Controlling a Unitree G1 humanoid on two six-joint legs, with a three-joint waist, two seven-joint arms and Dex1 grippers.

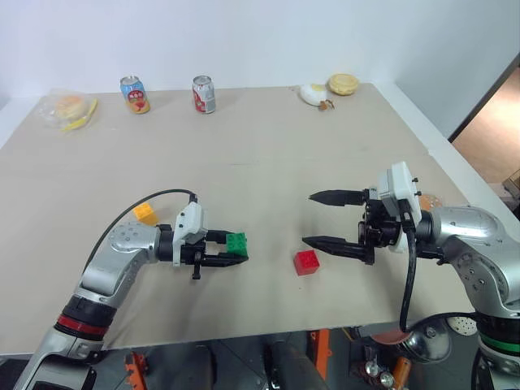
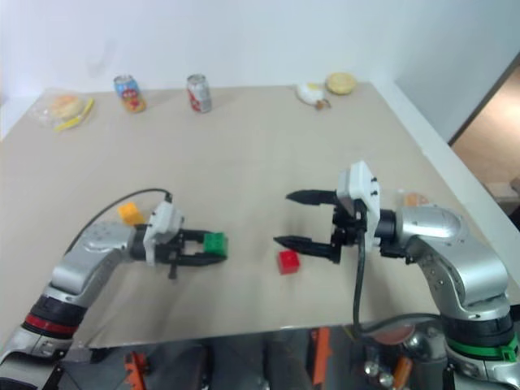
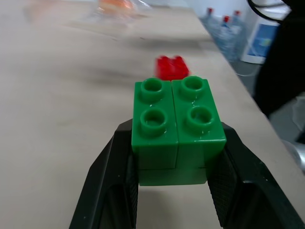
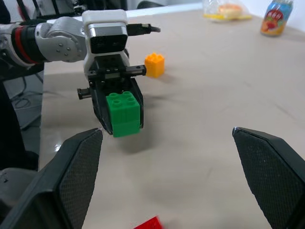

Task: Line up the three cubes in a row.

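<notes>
Nearest the robot, the red cube (image 1: 306, 262) sat studs-up on the pale tabletop (image 1: 268, 154), close to the front edge and free of both grippers. It lay between the two arms, just below and beside the lower finger of the right gripper (image 1: 321, 219), without touching it as far as I could tell. That right gripper was spread as wide as I saw it go, its two black fingers well apart, pointing across the table toward the other arm, with nothing between them.

To the left of the red cube, the left gripper (image 1: 231, 249) was clamped on the green cube (image 1: 236, 243). The wrist view made the grip plain: the black fingers (image 3: 107, 186) pressed against opposite sides of the green cube, its four studs facing up. From the right wrist view the block seemed to hang slightly clear of the table, though I could not be sure of that. The red cube lay just beyond it in line with the fingers.

Behind the left arm, a little farther back, the yellow cube (image 1: 145, 214) rested on the table, near the arm's black cable (image 1: 138, 205) and apart from the other two blocks.

Along the far edge stood two drink cans, one blue and orange (image 1: 135, 94) and one red and silver (image 1: 204, 94), near each other. At the far left corner lay a wrapped bun (image 1: 70, 109) in clear plastic, and toward the far right a round, yellow, tart-like thing beside a small white object (image 1: 313, 94) I could not identify.
</notes>
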